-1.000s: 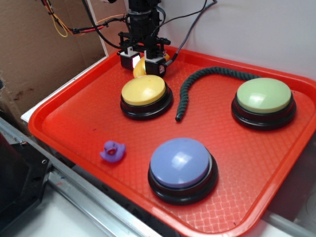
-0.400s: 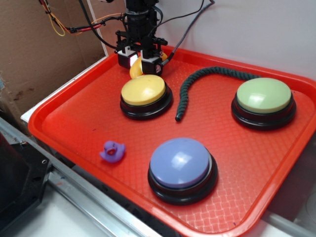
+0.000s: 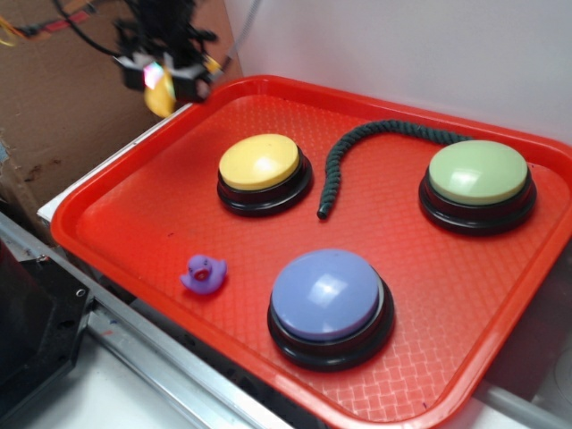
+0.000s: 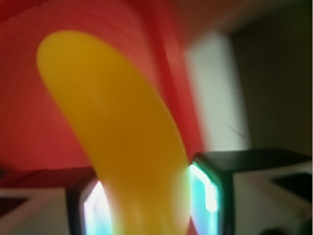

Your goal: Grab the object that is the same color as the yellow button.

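- Claw (image 3: 163,80): raised above the far left corner of the tray, at or just past its rim; blurred in the exterior view. Clamped on the banana, one finger pad on each side of it in the wrist view.
- Banana (image 4: 122,142): small, curved, glossy yellow toy, the task's object. Held between the pads (image 4: 203,193), clear of the tray surface, its free end pointing away from the wrist camera. In the exterior view it hangs as a yellow shape (image 3: 161,96) between the fingers.
- Yellow button (image 3: 260,162): yellow dome on a black base, resting on the tray, well apart from the claw. It serves as the colour reference only.
- Other contents of the tray (image 3: 134,206): green button (image 3: 478,172), purple-blue button (image 3: 327,294), purple duck (image 3: 205,273), dark green rope (image 3: 357,147). All are apart from the claw.
- Step in hand, as judged: grasp made, object lifted; the carry is what remains.
- Handling notes: the surface looks smooth and the shape tapers, so it may slide or pivot between the pads. Keep the clamp firm and steady, and avoid sudden swings. The blur suggests fast motion, so a slower pace suits a slippery piece.
- Risk: a drop here could land outside the tray, on the bench (image 3: 98,174) edge or beyond it.
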{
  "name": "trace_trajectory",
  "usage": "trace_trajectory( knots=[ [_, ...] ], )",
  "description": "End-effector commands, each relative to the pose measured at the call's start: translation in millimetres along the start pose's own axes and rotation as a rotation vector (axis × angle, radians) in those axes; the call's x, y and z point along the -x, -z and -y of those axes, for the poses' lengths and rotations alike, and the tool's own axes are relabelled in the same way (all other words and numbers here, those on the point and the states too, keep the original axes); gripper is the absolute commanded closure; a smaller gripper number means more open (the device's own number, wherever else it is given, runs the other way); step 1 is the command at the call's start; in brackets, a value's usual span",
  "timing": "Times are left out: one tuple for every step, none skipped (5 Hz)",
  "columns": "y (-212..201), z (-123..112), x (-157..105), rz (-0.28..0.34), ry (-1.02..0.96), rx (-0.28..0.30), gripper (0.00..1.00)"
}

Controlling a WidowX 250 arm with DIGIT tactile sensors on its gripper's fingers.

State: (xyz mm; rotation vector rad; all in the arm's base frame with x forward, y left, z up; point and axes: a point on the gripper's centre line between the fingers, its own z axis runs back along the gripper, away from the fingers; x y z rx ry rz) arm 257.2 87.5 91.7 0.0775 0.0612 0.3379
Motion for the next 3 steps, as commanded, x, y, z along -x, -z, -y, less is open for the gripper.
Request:
trace_trajectory(
  knots=[
    [-102, 5, 52, 0.131, 0.226, 0.085, 1.0],
    [-153, 16, 66, 0.116, 0.31, 0.01, 1.0],
    [-178, 8, 72, 0.098, 0.227, -0.006, 1.0]
  ],
)
